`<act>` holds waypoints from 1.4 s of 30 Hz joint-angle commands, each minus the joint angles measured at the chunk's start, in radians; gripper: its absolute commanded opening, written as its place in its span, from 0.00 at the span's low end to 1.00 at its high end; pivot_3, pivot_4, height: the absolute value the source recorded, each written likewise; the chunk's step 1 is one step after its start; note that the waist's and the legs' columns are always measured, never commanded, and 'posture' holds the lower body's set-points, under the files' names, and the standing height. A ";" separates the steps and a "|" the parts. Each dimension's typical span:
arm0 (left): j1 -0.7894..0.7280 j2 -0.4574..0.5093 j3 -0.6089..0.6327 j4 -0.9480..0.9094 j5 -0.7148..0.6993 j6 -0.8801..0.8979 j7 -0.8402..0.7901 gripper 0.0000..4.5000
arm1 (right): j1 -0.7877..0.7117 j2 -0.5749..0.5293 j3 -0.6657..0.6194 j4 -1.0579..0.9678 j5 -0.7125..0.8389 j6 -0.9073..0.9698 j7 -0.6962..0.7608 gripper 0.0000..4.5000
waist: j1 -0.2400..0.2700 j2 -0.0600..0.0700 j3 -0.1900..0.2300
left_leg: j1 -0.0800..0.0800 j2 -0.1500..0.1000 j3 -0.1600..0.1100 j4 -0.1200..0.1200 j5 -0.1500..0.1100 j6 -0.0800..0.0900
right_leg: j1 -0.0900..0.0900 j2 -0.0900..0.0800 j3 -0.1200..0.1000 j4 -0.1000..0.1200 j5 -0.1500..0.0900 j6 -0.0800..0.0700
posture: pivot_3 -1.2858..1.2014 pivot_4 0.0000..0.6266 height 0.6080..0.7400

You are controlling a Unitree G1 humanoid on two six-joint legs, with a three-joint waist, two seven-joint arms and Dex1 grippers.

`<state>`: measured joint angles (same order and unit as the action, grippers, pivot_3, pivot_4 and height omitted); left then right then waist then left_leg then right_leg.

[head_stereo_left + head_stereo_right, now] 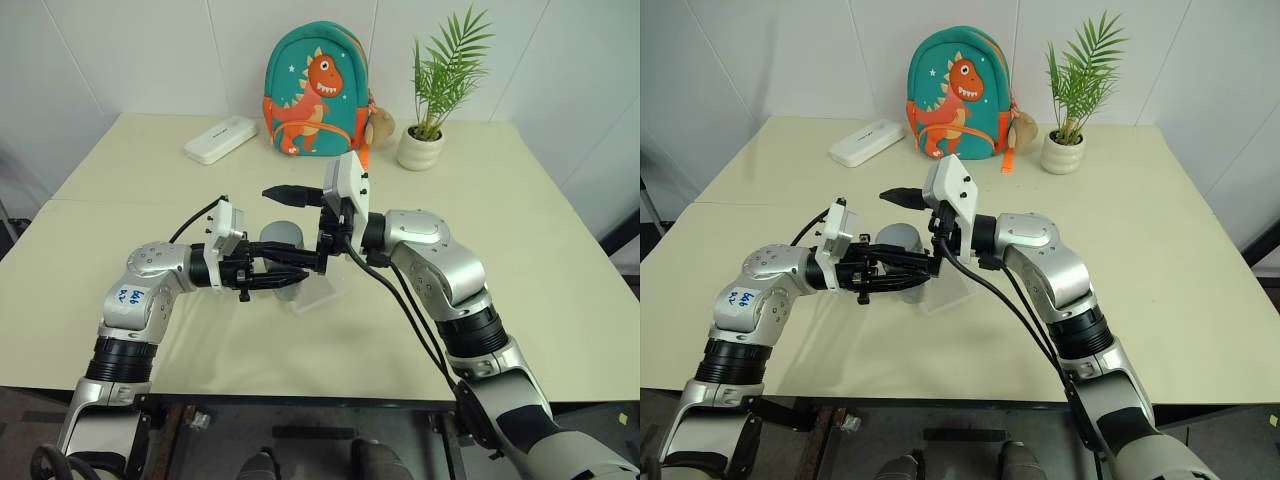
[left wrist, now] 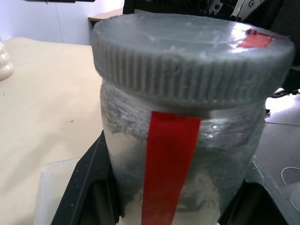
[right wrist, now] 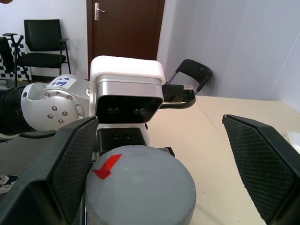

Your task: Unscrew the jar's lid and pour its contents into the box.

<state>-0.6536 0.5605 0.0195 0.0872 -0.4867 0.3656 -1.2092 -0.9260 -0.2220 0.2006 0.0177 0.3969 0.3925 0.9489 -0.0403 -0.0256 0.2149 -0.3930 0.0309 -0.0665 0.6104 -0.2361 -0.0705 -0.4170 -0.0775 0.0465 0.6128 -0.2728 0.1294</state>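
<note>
My left gripper [image 1: 272,277] is shut on the jar [image 2: 183,154], a small cloudy cylinder with a red strip down its side, and holds it upright above the table. The grey ribbed lid [image 2: 187,51] sits on the jar and bears a red mark. My right gripper [image 3: 164,164] is open, with one finger [image 3: 70,164] on each side of the lid [image 3: 140,187] and a gap to both. The contents are hidden behind the jar's cloudy wall. The clear shallow box [image 1: 318,292] lies on the table just below and behind the jar.
A flat white oblong case [image 1: 221,138] lies at the back left of the cream table [image 1: 520,230]. A teal dinosaur backpack [image 1: 315,90] and a potted plant [image 1: 425,130] stand at the back. The table's front edge runs just under my arms.
</note>
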 commanded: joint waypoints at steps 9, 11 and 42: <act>-0.038 0.003 0.012 -0.021 -0.027 -0.008 -0.020 0.44 | -0.054 -0.175 -0.113 0.182 0.042 -0.073 0.183 0.99 | 0.004 0.000 0.000 | 0.000 0.000 0.000 0.000 0.000 0.000 | 0.000 0.000 0.000 0.000 0.000 0.000 | 0.52 0.24 1.00; -0.040 0.004 0.014 -0.016 -0.026 -0.011 -0.021 0.44 | -0.073 -0.205 -0.142 0.202 0.082 -0.041 0.216 0.99 | 0.006 0.000 0.000 | 0.000 0.000 0.000 0.000 0.000 0.000 | 0.000 0.000 0.000 0.000 0.000 0.000 | 0.52 0.24 1.00; -0.036 -0.004 0.016 -0.009 -0.018 -0.011 -0.015 0.44 | -0.063 -0.016 -0.041 0.025 0.112 0.194 0.029 0.99 | 0.003 0.001 0.000 | 0.000 0.000 0.000 0.001 0.000 0.000 | 0.000 0.000 0.001 0.001 0.000 0.000 | 0.52 0.24 1.00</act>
<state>-0.6813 0.5556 0.0221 0.0990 -0.4867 0.3615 -1.2245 -0.9610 -0.2492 0.1745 0.0517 0.5119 0.6131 0.9849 -0.0368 -0.0251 0.2152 -0.3930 0.0308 -0.0664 0.6114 -0.2360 -0.0707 -0.4173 -0.0772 0.0471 0.6142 -0.2728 0.1295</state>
